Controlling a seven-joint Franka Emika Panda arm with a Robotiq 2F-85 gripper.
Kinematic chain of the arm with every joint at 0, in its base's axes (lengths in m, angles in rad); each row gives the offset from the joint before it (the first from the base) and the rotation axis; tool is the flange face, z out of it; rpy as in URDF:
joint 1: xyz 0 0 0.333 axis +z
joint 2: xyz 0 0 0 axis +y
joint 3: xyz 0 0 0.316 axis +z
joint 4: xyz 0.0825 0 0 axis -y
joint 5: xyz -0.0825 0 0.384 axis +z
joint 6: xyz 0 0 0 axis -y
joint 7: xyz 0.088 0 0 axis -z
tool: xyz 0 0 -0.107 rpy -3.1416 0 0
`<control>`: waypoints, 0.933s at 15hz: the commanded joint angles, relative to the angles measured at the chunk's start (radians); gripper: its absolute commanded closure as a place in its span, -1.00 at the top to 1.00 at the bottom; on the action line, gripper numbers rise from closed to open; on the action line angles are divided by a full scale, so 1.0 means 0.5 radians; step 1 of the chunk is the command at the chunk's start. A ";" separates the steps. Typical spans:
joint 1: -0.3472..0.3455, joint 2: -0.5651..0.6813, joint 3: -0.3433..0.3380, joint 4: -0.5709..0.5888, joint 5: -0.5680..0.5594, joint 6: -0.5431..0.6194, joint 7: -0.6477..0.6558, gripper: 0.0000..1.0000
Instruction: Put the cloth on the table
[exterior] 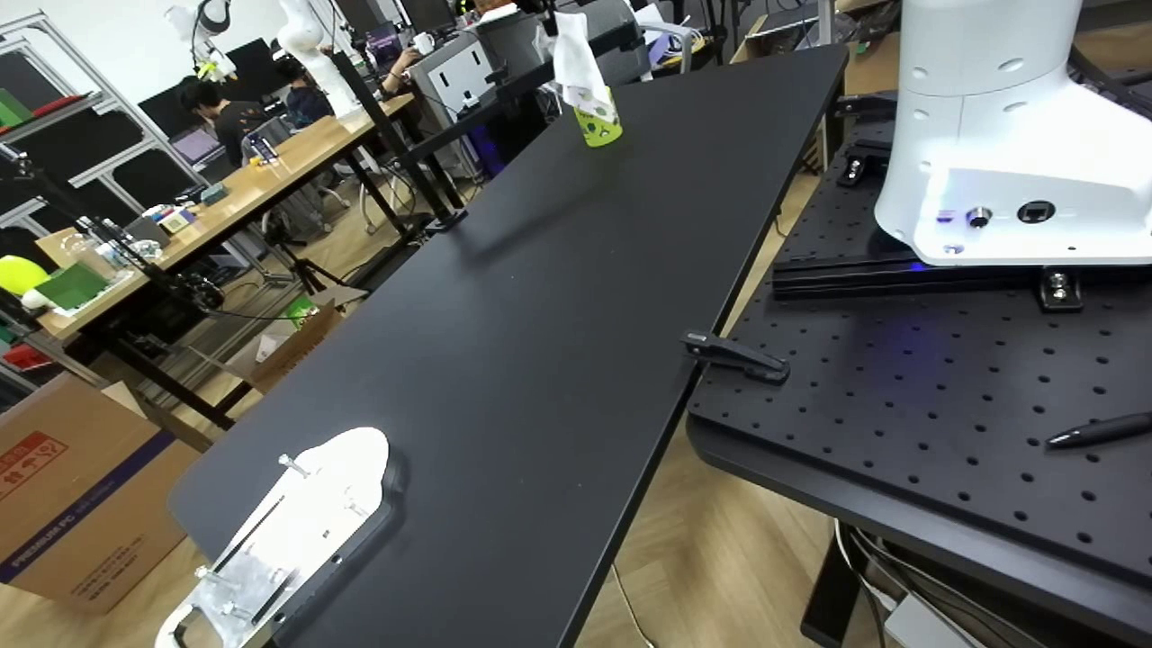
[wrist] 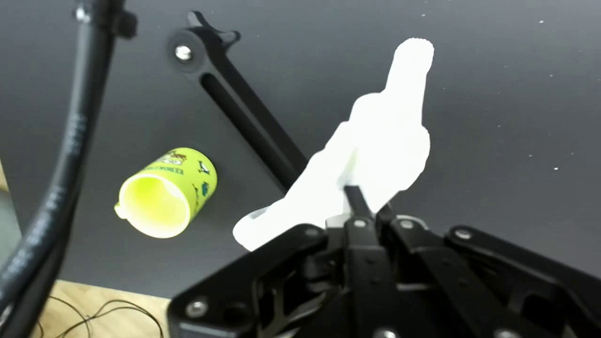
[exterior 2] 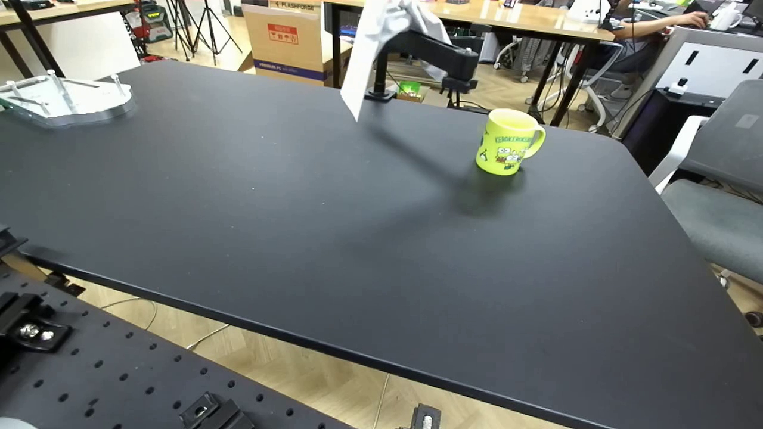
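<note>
Lying at the far left of the bench [exterior 2: 298, 238] in an exterior view: a pale plate [exterior 2: 89, 98], slim posts rising from it. Lower left, a perforated black board [exterior 2: 137, 363], apart from the bench; pale wood-look floor [exterior 2: 322, 381] shows in the gap, thin cable [exterior 2: 207, 336] across it. Bench top matt black, rounded corners, scattered pale specks. Beyond the far edge, tripods [exterior 2: 210, 30], then a cardboard box [exterior 2: 292, 44] with a red label and a dark blue band. Next right, the white cloth [exterior 2: 362, 56], held above the bench, bunched up top, one corner pointing down. Wrist view: fingers [wrist: 358, 203] together, clamped on the cloth, folds spreading out ahead of them. A black jointed arm [exterior 2: 429, 53] on a post [exterior 2: 380, 94] at the far edge crosses in front of part of the cloth; cannot tell whether they touch. Soft shadows run over the top from the post toward the mug [exterior 2: 503, 146], which is yellow-green, upright, printed with cartoon figures, handle to the right, well apart from the cloth. Past it, in the room: a wooden desk [exterior 2: 536, 19], a person's forearm [exterior 2: 650, 26], a pale cabinet [exterior 2: 715, 71], and at far right a grey chair [exterior 2: 736, 140] with a white armrest.
</note>
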 commanded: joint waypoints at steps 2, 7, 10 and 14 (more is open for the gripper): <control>0.154 -0.010 0.149 0.037 -0.043 -0.077 0.029 -0.98; 0.252 0.187 0.250 0.080 -0.107 -0.018 0.039 -0.98; 0.286 0.337 0.279 0.103 -0.236 0.027 0.049 -0.98; 0.341 0.522 0.292 0.136 -0.439 0.107 0.071 -0.98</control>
